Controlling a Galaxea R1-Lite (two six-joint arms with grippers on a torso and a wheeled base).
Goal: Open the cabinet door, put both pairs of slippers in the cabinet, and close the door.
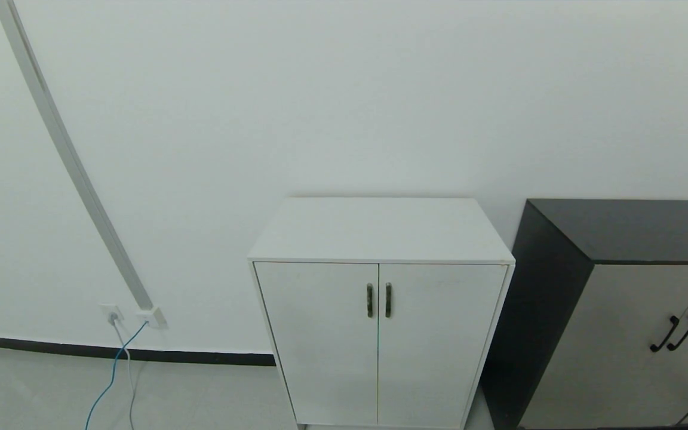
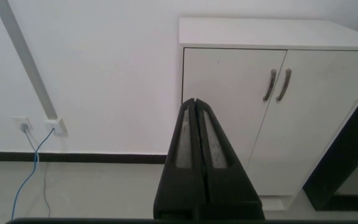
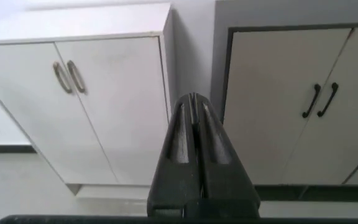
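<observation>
Left hand (image 2: 195, 101) and right hand (image 3: 193, 97), both pinched together, face the cabinet (image 1: 320, 334).

Place: we see a plain indoor room, perhaps an office.
Signs: bare white wall (image 1: 344, 89), white two-door cabinet (image 1: 320, 340), white wall sockets (image 1: 110, 312).

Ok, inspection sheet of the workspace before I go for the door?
Surface: pale floor in front of the cabinets.
Job's things: white cabinet, both doors shut, handles side by side at the centre.
Clutter: nothing seen.
Grippers: left gripper and right gripper both shut, empty, short of the cabinet.
Cables: blue cable and grey cable drop from the wall sockets to the floor.
Surroundings: black cabinet on the right, doors shut; slanted trunking on the wall.
</observation>
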